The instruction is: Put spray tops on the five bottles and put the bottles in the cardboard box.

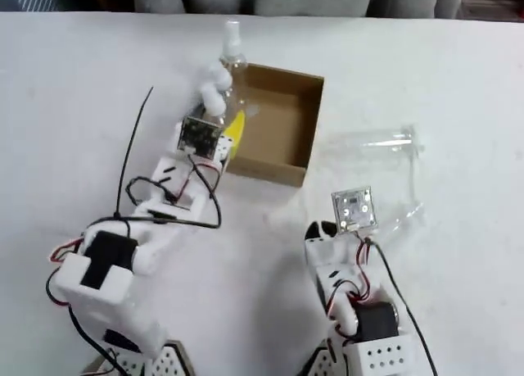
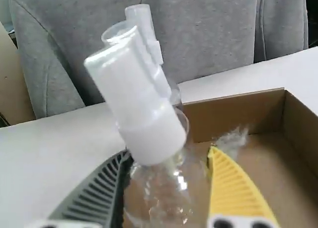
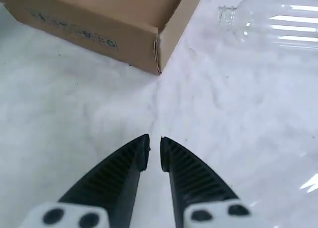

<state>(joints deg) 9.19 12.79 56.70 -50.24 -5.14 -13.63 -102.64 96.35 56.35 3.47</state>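
The left fingers are clamping the clear body of the capped bottle, grey finger on one side and yellow finger on the other; the spray top is sitting on its neck, and the bottle's long axis is rising out of the grip, leaning toward the grey finger's side. The bottle is already inside the cardboard box at its left end, the open floor beyond the yellow finger and to that side; judging by this, the coming move is letting go and backing the gripper away.

The right fingers are nearly closed, a thin slit between the tips, gripping nothing and hanging low over the table. The bare bottle is lying on its side ahead of them and off toward the robot's right, its long axis running across their line of reach, its open neck pointing toward the box corner; the right arm is plainly the nearer one to it.

The left wrist view is showing the grip and the lean of the top up close; the high view is showing the held bottle inside the box's left end; the right wrist view is showing that the lying bottle's neck is uncapped.
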